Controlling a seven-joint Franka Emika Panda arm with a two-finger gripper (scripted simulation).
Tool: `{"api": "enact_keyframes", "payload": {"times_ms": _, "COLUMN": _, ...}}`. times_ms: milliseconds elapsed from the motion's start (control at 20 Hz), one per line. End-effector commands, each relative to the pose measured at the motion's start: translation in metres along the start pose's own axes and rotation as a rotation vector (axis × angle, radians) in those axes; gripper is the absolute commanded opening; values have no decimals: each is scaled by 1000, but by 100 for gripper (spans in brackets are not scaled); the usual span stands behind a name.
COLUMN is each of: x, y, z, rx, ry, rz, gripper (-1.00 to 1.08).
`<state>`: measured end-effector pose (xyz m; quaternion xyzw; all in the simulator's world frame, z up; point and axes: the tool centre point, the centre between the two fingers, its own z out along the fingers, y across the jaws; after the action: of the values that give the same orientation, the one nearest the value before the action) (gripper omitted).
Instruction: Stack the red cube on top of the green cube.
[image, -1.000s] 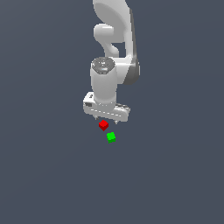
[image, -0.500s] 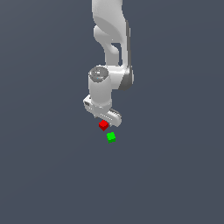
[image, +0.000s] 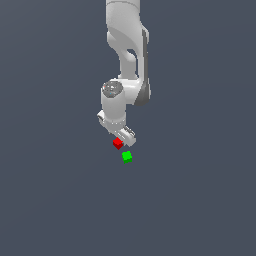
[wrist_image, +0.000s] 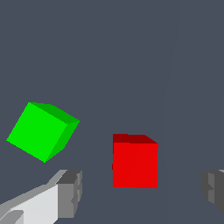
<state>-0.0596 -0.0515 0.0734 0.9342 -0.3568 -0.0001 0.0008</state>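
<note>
From my seat, the green cube (image: 127, 156) lies nearest in the exterior view, just below and to that view's right of the red cube (image: 118, 144), the two close but apart on the grey floor (image: 200, 200). The gripper (image: 120, 137) hangs right over the red cube with its jaws spread wide, a pad (wrist_image: 70, 192) on each side and neither touching. My worry is closing off-centre, since the red cube sits nearer one pad and could get shoved or twisted toward the green one.
</note>
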Motion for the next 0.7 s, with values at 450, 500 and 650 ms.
{"api": "enact_keyframes", "payload": {"times_ms": 450, "x": -2, "y": 1, "z": 15, "rx": 1, "ry": 0, "rz": 17, "gripper": 100}}
{"api": "enact_keyframes", "payload": {"times_ms": 500, "x": -2, "y": 1, "z": 19, "rx": 1, "ry": 0, "rz": 17, "gripper": 100}}
{"api": "enact_keyframes", "payload": {"times_ms": 650, "x": -2, "y": 2, "z": 35, "rx": 1, "ry": 0, "rz": 19, "gripper": 100}}
